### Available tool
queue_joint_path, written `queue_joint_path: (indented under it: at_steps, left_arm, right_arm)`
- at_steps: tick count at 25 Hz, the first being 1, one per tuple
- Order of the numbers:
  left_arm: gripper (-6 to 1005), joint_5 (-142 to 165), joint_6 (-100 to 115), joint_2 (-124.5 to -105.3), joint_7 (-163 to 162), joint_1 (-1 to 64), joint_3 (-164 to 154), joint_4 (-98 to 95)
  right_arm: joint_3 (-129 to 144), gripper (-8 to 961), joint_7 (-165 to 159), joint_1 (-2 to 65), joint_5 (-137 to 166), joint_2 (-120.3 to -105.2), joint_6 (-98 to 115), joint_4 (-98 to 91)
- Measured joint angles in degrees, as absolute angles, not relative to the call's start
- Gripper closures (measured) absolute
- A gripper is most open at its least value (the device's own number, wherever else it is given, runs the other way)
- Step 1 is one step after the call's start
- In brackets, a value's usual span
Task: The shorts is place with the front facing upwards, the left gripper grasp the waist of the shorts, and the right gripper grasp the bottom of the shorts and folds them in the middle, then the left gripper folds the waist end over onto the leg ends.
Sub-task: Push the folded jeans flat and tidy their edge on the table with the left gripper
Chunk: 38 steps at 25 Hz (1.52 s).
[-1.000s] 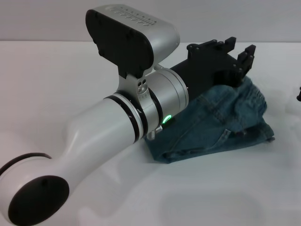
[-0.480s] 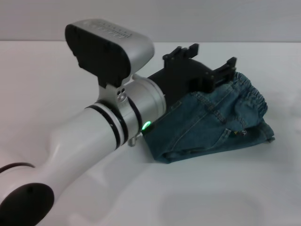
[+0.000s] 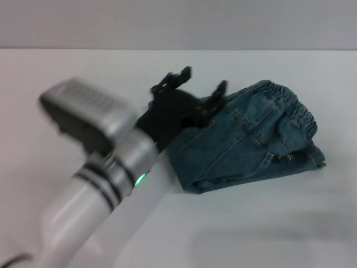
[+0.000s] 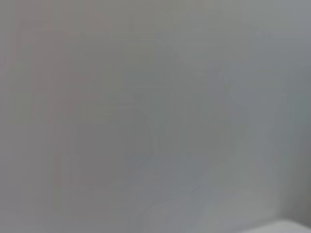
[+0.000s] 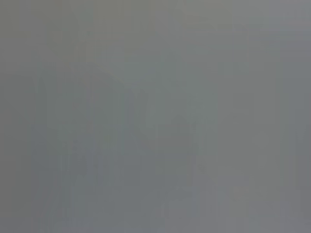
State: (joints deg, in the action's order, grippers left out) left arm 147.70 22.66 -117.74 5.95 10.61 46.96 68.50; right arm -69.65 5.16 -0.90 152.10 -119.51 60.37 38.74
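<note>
One pair of denim shorts (image 3: pixel 254 137) lies folded on the white table (image 3: pixel 67 72); the left gripper (image 3: pixel 196 89) hovers beside it, fingers spread, empty.

Blue denim shorts (image 3: pixel 251 139) lie folded on the table, elastic waistband on top.

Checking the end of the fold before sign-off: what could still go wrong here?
1. The left gripper is open beside the shorts' left edge; a finger could snag the denim and drag the fold apart.
2. The folded layers sit bulky and uneven, so the waistband end might slip off the leg ends.
</note>
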Motion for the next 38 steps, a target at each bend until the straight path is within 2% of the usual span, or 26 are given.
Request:
queue_joint_path:
  at_steps: [1, 2, 3, 8, 14, 25, 38]
  left_arm:
    - [158, 147.7, 22.66, -117.74, 5.95, 10.61, 46.96, 68.5]
    - [161, 148.48, 34.98, -117.89, 3.84, 8.78, 44.4, 62.15]
    - [344, 148.47, 37.23, -117.89, 2.42, 8.27, 43.74, 60.97]
    - [448, 148.78, 42.2, -117.89, -0.95, 7.49, 39.17, 55.53]
    - [572, 148.79, 43.85, -118.17, -3.47, 10.28, 32.36, 49.2]
    - [1001, 148.8, 43.51, -118.13, -7.55, 12.36, 25.49, 47.23]
    - [999, 148.34, 42.99, -118.83, -14.91, 18.01, 24.7, 40.27]
  right_arm:
    - [-68.14, 955, 4.81, -1.24, 150.52, -119.5, 62.35, 37.77]
    - [-66.77, 955, 4.44, -1.51, 148.58, -119.43, 63.28, 37.22]
    - [-65.36, 955, 4.12, -1.78, 146.6, -119.33, 64.01, 36.67]
    - [-63.47, 955, 3.79, -1.69, 143.87, -119.17, 65.0, 33.75]
    - [-62.57, 955, 3.78, -0.15, 143.95, -119.05, 64.87, 33.06]
    - [-61.89, 955, 3.78, 3.32, 143.79, -119.0, 62.07, 31.33]
    - [-61.87, 955, 3.78, 3.54, 143.79, -119.06, 61.92, 31.75]
